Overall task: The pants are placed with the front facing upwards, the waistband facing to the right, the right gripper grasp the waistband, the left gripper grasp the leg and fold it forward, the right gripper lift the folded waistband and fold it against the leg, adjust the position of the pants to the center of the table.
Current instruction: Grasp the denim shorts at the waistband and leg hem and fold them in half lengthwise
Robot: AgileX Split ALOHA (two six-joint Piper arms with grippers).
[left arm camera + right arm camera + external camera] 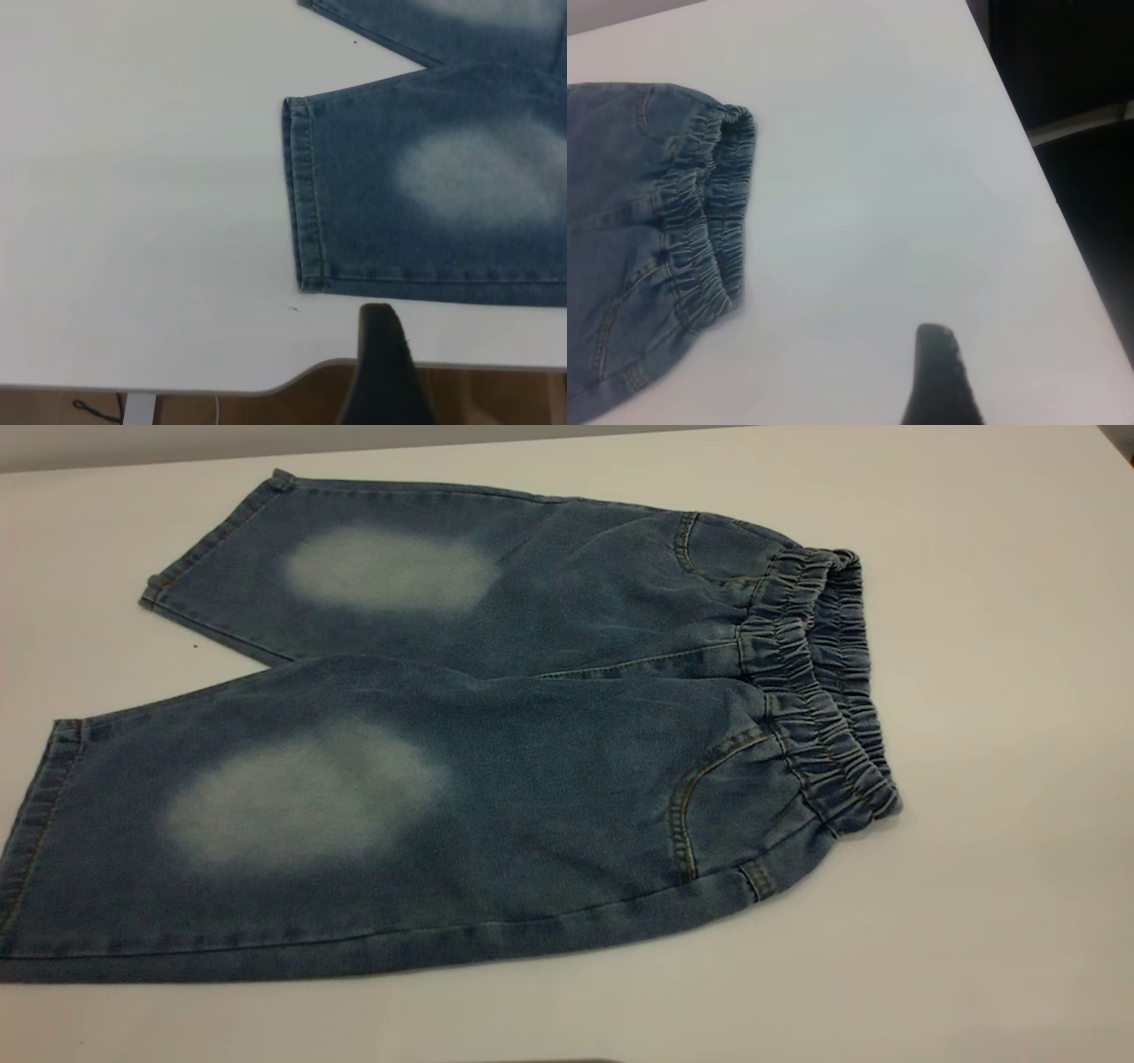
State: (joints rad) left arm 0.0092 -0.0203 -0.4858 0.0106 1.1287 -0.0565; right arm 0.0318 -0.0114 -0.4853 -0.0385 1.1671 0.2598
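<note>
Pants [461, 762] lie unfolded; waistband [819, 691] is ungrasped. Left gripper [383, 372] and right gripper [939, 376] opening cannot be told. Thick elastic may slip out.

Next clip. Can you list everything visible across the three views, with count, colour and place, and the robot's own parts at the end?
pants: one pair, blue denim with two pale faded patches, spread flat and unfolded on the table, legs toward the exterior view's left.
waistband: one, gathered blue denim, at the right end of the pants.
table: one, white, under everything.
floor: brown, seen past the table edge in the left wrist view.
cable: one, thin and black, on the floor below the table edge.
left gripper: one dark finger showing, off the table edge near the leg hem, touching nothing.
right gripper: one dark finger showing, over bare table beside the waistband, touching nothing.
</note>
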